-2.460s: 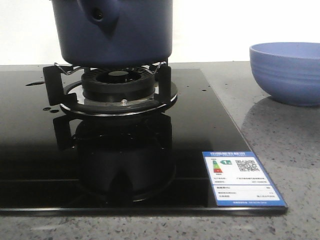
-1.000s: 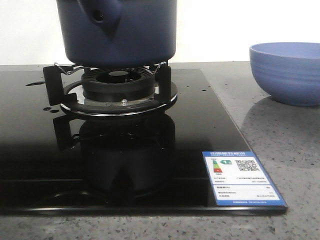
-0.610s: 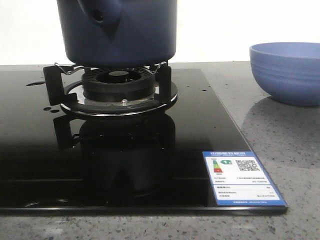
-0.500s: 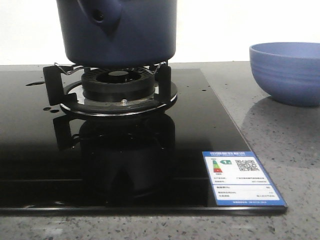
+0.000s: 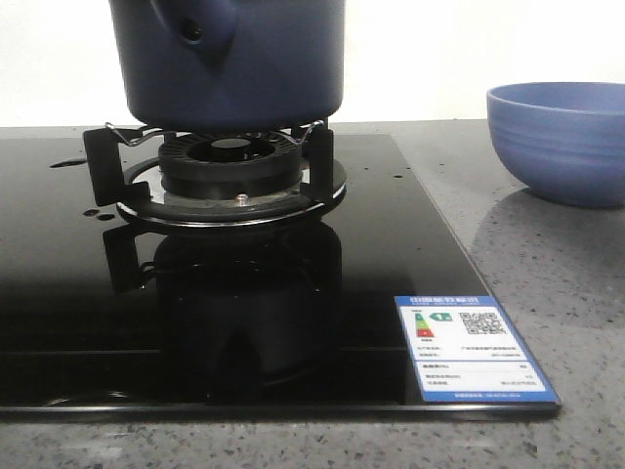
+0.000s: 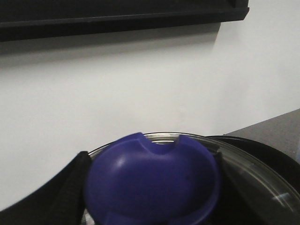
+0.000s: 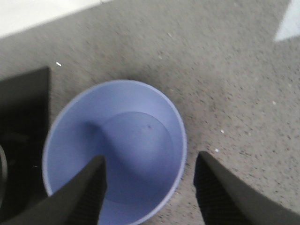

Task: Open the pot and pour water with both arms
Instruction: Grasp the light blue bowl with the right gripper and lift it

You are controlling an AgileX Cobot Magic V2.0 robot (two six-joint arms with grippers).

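Up front, the pot (image 5: 229, 63) sits on the burner (image 5: 229, 168) of the black hob (image 5: 322, 283), its stubby handle toward the camera, with the bowl (image 5: 559, 142) well off to the right on the counter (image 5: 547, 264). From the left wrist, the left gripper (image 6: 150, 187) has its fingers either side of the blue knob (image 6: 152, 180) on the glass lid (image 6: 253, 173), apparently closed on it. From the right wrist, the right gripper (image 7: 150, 187) hangs spread wide and empty over the bowl's (image 7: 115, 147) rim.
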